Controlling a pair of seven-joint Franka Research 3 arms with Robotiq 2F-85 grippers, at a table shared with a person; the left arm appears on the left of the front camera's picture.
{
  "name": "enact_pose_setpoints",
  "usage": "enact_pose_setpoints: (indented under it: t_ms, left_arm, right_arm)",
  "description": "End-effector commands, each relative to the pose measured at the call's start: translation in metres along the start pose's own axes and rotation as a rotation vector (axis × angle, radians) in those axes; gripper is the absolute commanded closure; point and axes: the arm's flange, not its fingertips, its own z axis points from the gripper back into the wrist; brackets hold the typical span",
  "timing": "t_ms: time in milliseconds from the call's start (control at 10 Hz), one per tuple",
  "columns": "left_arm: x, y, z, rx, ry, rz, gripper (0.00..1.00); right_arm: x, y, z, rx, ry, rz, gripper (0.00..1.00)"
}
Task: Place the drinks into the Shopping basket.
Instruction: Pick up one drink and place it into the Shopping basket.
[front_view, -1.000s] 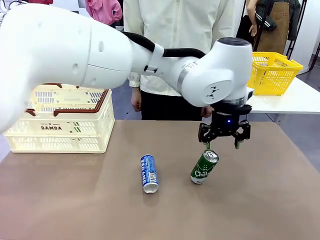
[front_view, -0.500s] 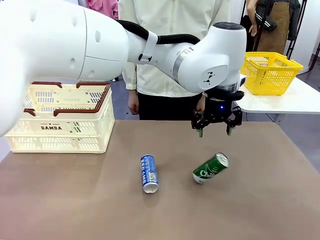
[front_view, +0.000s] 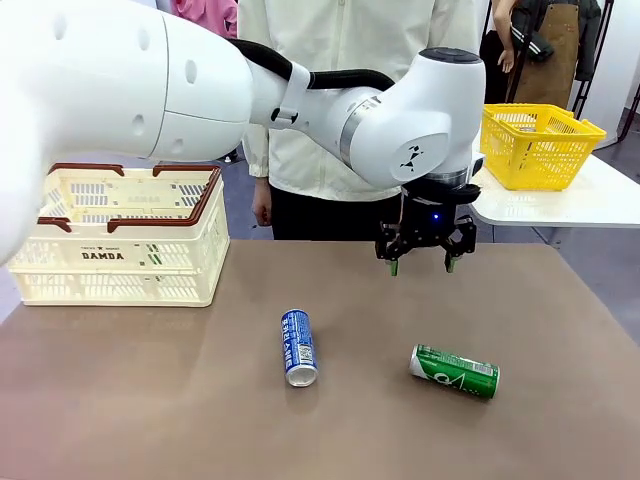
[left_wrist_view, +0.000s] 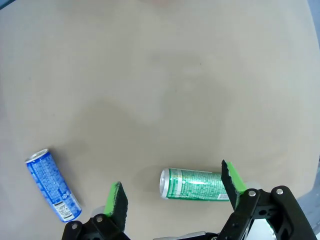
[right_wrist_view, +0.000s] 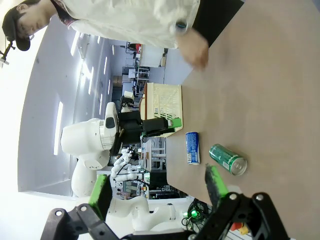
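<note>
1. The brown table (front_view: 150, 400) bears the shopping basket (front_view: 120, 240) at its far left corner, as the robot sees it.
2. The left arm (front_view: 120, 80) reaches over and past the shopping basket toward the right.
3. A person (front_view: 350, 30) in a pale jacket stands at the far edge, right of the shopping basket.
4. The shopping basket is cream with slots and a brown rim. Its side reads "DAMDA"; the smaller print above that is too small to read.
5. A yellow basket (front_view: 540, 145) sits on a white table (front_view: 600, 195), far right of the shopping basket.
6. The left gripper (front_view: 420, 266) hangs above the table, well right of the shopping basket, jaws spread wide and grasping nothing.
7. The right gripper (right_wrist_view: 156, 172) also has its jaws apart, with nothing between them.
8. The green can (front_view: 455, 371) lies on its side outside the shopping basket, well apart to its right and nearer the robot. Its long axis runs roughly left to right, silver top away from the shopping basket's side. Its white script cannot be read.
9. The blue can (front_view: 298, 347) lies on its side between the shopping basket and the green can. Its long axis runs near to far, with one silver end toward the robot. Its white lettering is too small to read.
</note>
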Motion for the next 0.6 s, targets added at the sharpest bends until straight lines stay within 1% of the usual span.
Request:
enact_pose_setpoints:
  t_ms: [0,300,400,500]
  left_arm:
    - [-0.010,0.015,0.005,-0.027,0.003,-0.025,0.00]
    - [-0.010,0.018,0.006,-0.047,0.011,-0.044,0.00]
    - [-0.011,0.022,0.011,-0.072,0.032,-0.084,0.00]
    - [-0.016,0.030,0.018,-0.082,0.034,-0.079,0.00]
  right_arm:
    - [-0.001,0.000,0.002,0.005,0.008,0.021,0.00]
    - [-0.001,0.000,0.002,0.005,0.008,0.021,0.00]
    - [-0.001,0.000,0.002,0.005,0.008,0.021,0.00]
    - [-0.001,0.000,0.002,0.005,0.008,0.021,0.00]
